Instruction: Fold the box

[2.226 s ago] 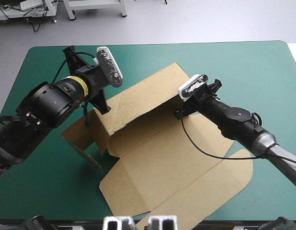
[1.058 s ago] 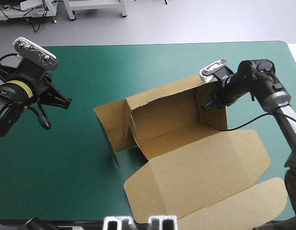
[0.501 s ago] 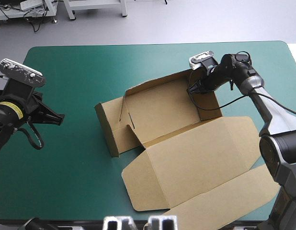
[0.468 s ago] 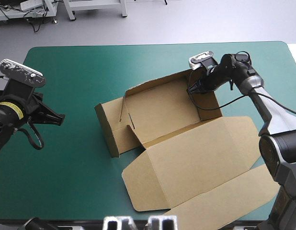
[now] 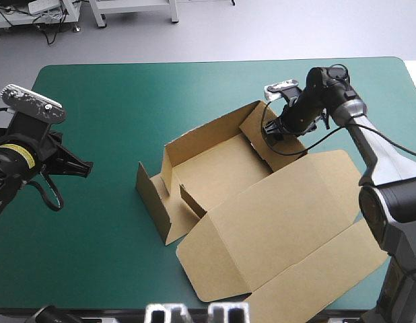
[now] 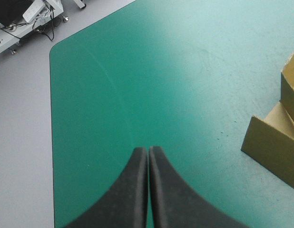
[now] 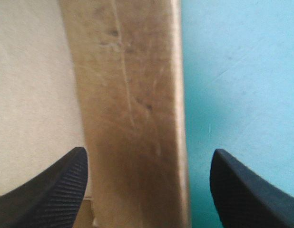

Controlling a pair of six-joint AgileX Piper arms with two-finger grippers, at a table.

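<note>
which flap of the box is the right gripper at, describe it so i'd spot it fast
On the teal-green table sits the brown box, a half-formed tray with its lid flat toward the near edge. Look at the tray's far right corner: the end flap stands raised. It alone has the open right gripper straddling its edge; the left end flap has nothing near it.

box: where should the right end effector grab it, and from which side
Probably the raised end flap at the right end of the box, taken by its free top edge from above. It stands up as a thin sheet, and the open right end effector straddles it, one finger to each side.
</note>
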